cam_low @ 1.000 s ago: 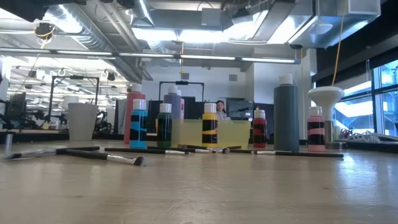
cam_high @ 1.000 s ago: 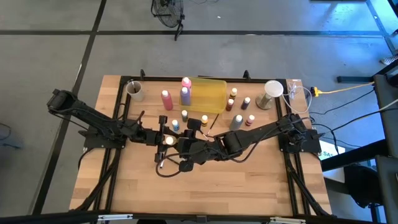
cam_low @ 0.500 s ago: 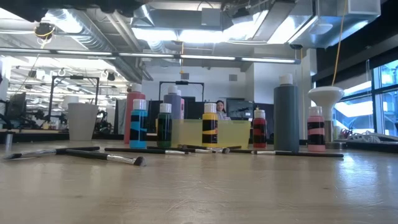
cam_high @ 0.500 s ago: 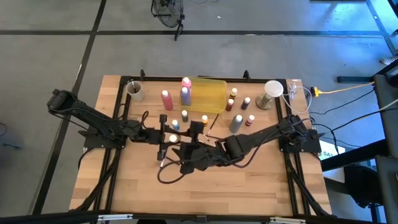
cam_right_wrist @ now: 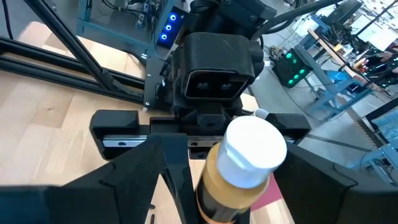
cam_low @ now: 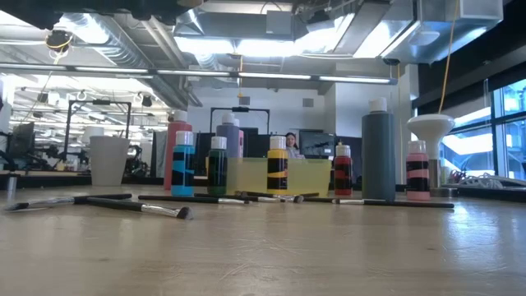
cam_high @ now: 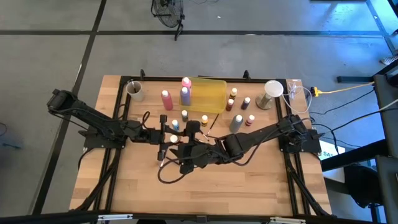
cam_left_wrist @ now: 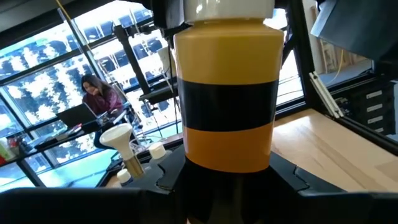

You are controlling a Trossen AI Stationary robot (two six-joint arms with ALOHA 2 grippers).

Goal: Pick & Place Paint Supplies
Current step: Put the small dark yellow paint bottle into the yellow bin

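A small yellow-orange paint bottle (cam_left_wrist: 227, 93) with a black band and a white cap (cam_right_wrist: 252, 152) hangs above the table's middle (cam_high: 173, 138). My left gripper (cam_high: 166, 138) reaches in level from the left and is shut on it. My right gripper (cam_high: 182, 147) comes from the right; its open fingers (cam_right_wrist: 168, 180) stand on either side of the bottle's upper part, below the cap. Neither gripper shows in the low view. Other small bottles (cam_high: 231, 102) and tall pink (cam_high: 166, 99), purple (cam_high: 185, 94) and grey (cam_high: 236, 122) bottles stand on their bases at the back. My left gripper pinches the bottle's lower body (cam_left_wrist: 224, 158) between its two fingers, which come level from the table's left. The fingers' own dark bulk hides the bottle's base. The bottle stands about upright, cap up, lifted clear of the table.
The translucent yellow tray (cam_high: 208, 94) lies at the back middle, with pale cups at the back left (cam_high: 135, 91) and back right (cam_high: 272, 93). Thin brushes (cam_low: 136, 205) lie flat on the table. Bare wood stretches along the near edge (cam_high: 205, 193).
My right gripper has opened and let go of the yellow-orange bottle, rolling a little at the wrist while staying in place. The bottle stays up in my left gripper.
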